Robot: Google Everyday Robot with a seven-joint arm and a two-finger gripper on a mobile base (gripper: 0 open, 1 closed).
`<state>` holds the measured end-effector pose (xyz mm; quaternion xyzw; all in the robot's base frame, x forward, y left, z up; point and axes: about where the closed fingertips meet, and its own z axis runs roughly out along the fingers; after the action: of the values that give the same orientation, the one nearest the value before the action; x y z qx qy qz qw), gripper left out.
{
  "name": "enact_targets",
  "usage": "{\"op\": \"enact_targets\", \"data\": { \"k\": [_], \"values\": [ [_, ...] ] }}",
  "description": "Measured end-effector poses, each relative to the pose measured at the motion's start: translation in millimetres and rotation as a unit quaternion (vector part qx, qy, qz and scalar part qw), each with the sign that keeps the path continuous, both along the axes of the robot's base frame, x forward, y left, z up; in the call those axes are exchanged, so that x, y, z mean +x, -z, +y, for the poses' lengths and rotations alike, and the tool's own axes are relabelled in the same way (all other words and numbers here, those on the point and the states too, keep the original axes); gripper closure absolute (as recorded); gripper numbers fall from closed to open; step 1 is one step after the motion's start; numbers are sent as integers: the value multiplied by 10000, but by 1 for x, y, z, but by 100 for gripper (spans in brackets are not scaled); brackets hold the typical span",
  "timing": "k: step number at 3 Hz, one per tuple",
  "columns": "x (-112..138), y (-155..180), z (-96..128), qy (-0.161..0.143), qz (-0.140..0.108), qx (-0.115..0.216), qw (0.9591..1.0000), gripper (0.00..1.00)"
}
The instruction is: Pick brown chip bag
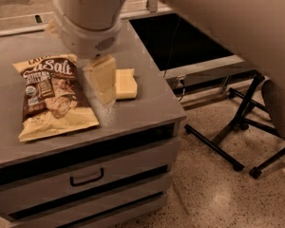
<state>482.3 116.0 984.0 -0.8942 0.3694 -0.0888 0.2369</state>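
The brown chip bag point(52, 96) lies flat on the grey counter top point(147, 110) at the left, with tan-yellow edges and a dark brown centre panel with white "Salt" lettering. My gripper point(103, 82) hangs from the large white arm just right of the bag's upper right edge, above the counter, between the bag and a pale yellow sponge point(127, 83). It partly covers the sponge's left side. It holds nothing that I can see.
The counter tops a drawer cabinet with a dark handle point(87, 177). The counter's right edge drops to a speckled floor with black stand legs point(228, 132). A dark recessed surface point(180, 37) lies behind on the right. The arm hides the counter's back.
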Motion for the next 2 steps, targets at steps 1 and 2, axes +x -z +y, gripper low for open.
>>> {"op": "enact_targets", "data": {
  "k": [1,2],
  "values": [
    [-8,-7,18,-595,-275,-121,9978,0],
    [-8,-7,18,-595,-275,-121,9978,0]
  ]
}}
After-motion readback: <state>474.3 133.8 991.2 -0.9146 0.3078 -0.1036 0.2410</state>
